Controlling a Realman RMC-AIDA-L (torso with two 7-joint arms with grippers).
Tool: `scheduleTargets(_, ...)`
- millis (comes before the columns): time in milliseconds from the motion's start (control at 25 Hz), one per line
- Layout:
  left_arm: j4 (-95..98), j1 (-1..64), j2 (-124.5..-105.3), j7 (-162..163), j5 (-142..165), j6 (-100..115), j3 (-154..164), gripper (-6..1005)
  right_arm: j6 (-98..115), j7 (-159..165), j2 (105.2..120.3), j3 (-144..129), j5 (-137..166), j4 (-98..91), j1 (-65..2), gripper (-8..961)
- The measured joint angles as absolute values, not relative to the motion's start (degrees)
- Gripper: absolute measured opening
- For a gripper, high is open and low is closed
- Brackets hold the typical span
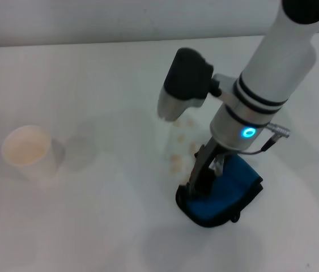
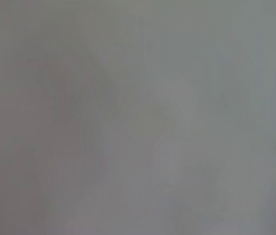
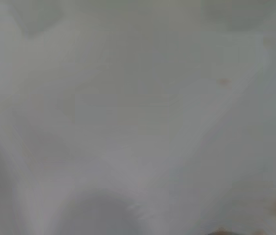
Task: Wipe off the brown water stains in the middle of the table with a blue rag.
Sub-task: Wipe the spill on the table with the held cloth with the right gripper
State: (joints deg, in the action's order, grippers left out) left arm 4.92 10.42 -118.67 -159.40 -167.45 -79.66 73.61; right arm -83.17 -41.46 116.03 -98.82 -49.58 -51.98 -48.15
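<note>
White table point(image 1: 91, 226) fills your view. Nearest you, the blue rag point(image 1: 233, 190) lies bunched under the right hand point(image 1: 201, 178), whose fingers look closed on the rag's left edge. Press flat and sweep away from you, onto the brown water stains point(image 1: 181, 148) just beyond. Avoid the paper cup point(image 1: 28, 152), well off left. Left hand isn't visible.

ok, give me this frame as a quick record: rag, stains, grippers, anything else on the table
rag: blue, bunched, on table, right of middle
stains: tan spots, just left of and beyond rag, partly hidden by arm
right gripper: down on rag's left edge, fingers shut on it
left gripper: not in view
cup: white paper, upright, far left, apart from stains
</note>
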Motion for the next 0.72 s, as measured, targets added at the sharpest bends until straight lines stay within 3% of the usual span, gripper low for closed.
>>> scheduleTargets(720,4.44,10.13,-119.01,-159.27,-166.04,-81.25,73.91,876,-72.57,-44.37,116.19,-107.66,-56.99,-46.7,-51.89,28)
